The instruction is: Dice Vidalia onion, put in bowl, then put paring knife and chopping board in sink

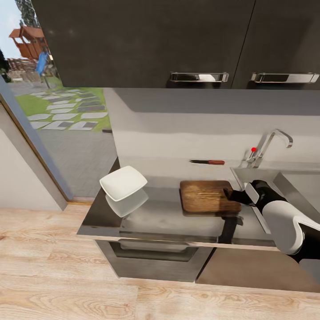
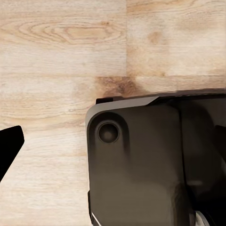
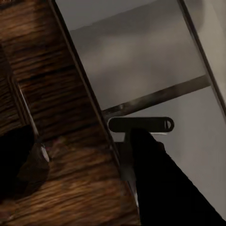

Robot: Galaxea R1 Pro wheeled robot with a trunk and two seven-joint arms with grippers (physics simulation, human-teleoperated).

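My right claw (image 1: 231, 195) closes on the near-sink edge of the chopping board (image 1: 206, 196). The paring knife (image 1: 207, 162) lies behind the board; the bowl (image 1: 123, 182) further away.

My bench (image 1: 169, 213) is a smooth grey slab, glossy enough to mirror what sits on it. Toward its left end rests the white squarish bowl (image 1: 123, 182), its reflection plain beneath it. Well apart, nearer the sink (image 1: 284, 184), the dark wooden chopping board (image 1: 205, 196) lies flat, grain showing. Back by the wall, behind the board, the paring knife (image 1: 207, 162) lies with its red-brown handle toward the tap.
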